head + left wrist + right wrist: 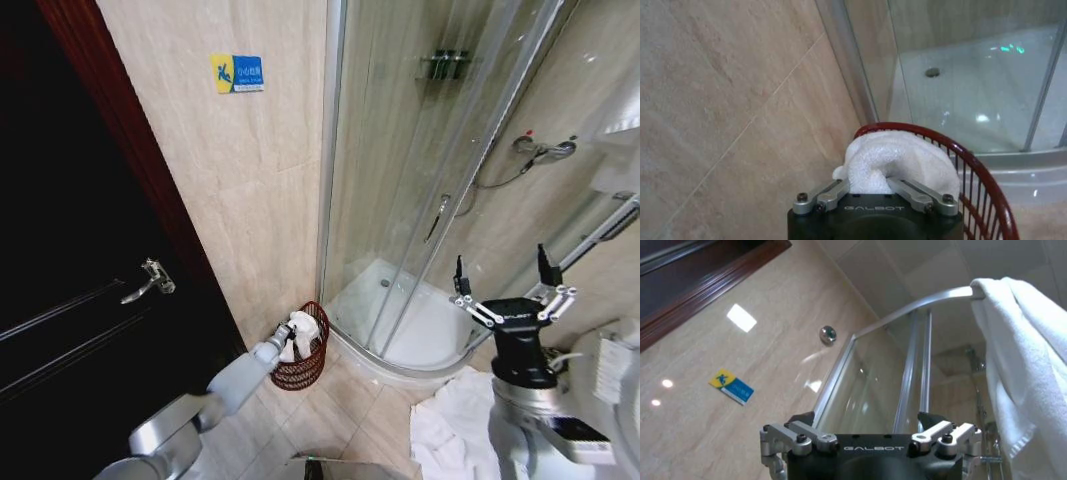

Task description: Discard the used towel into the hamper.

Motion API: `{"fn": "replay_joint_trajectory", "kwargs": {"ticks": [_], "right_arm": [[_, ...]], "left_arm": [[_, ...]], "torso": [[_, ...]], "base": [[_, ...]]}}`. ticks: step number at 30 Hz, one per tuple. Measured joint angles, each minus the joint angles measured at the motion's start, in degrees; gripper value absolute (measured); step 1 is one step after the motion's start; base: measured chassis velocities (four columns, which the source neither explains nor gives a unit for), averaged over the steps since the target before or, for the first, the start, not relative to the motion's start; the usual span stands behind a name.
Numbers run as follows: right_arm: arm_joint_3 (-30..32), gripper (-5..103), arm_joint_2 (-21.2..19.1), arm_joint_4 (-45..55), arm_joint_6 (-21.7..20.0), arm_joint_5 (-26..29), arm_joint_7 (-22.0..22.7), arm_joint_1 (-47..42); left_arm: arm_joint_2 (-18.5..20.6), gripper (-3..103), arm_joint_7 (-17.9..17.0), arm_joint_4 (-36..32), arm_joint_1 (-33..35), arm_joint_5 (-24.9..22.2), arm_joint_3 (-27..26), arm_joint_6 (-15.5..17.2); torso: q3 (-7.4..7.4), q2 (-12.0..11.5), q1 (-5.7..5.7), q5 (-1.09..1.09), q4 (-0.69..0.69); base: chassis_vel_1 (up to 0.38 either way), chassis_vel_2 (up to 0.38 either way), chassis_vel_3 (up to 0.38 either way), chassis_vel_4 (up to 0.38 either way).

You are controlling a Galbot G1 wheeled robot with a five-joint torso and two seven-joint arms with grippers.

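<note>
The hamper is a dark red wire basket on the floor, in the corner between the tiled wall and the shower enclosure. My left arm reaches down to it. My left gripper is shut on the used towel, a bunched white cloth held at the hamper's mouth. In the left wrist view the towel bulges out of my left gripper and hides the fingertips, with the hamper's red rim curving behind and beside it. My right gripper is raised at the right, open, holding nothing.
The glass shower enclosure with its white tray stands right of the hamper. A dark door with a metal handle fills the left. White cloth lies on the floor. Another white towel hangs over the shower rail.
</note>
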Motion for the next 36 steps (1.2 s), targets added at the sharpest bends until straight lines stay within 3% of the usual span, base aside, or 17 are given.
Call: {"fn": "replay_joint_trajectory", "kwargs": {"ticks": [9,14,19,28,33,35,36], "right_arm": [[0.38,100,-0.11,0.58,-0.44,0.38,0.30,-0.29],[0.17,100,-0.03,0.19,-0.60,0.38,0.35,-0.24],[-0.59,100,0.69,0.23,-1.49,0.19,0.98,-0.25],[-0.73,100,0.85,0.19,-1.75,0.25,1.67,-0.57],[-0.74,100,0.94,0.20,-1.76,0.12,1.63,-0.90],[-0.64,100,0.91,0.20,-1.75,0.11,1.62,-1.05],[-0.53,100,0.90,0.16,-1.72,0.11,1.62,-1.15]], "left_arm": [[-1.97,6,2.88,9.19,-3.58,-2.14,5.15,-3.05],[-2.23,6,3.12,8.80,-3.38,-4.19,5.52,-2.81],[-2.41,6,3.38,7.38,-3.08,-9.20,6.52,-1.90],[-3.30,8,2.18,7.19,-3.31,-10.37,7.27,-1.53],[-3.26,30,1.94,6.44,-3.42,-9.46,7.44,-0.66],[-3.09,35,1.17,6.31,-3.54,-7.26,7.58,0.45],[-2.81,41,0.53,6.29,-3.56,-3.60,7.68,1.91]], "torso": [[0.00,0.00,0.00,-0.01,0.00],[0.00,0.00,0.00,0.00,0.00],[0.00,0.00,0.00,0.00,0.00],[0.00,0.00,0.00,-0.01,-0.01],[0.00,0.00,0.00,0.00,0.00],[0.00,0.00,0.00,-0.01,-0.01],[0.00,0.00,0.00,-0.01,-0.02]], "base": [[0.000,0.000,0.000,0.000],[0.000,0.000,0.000,0.000],[0.000,0.000,0.000,0.000],[0.000,0.000,0.000,0.000],[0.000,0.000,0.000,0.000],[0.000,0.000,0.000,0.000],[0.000,0.000,0.000,0.000]]}}
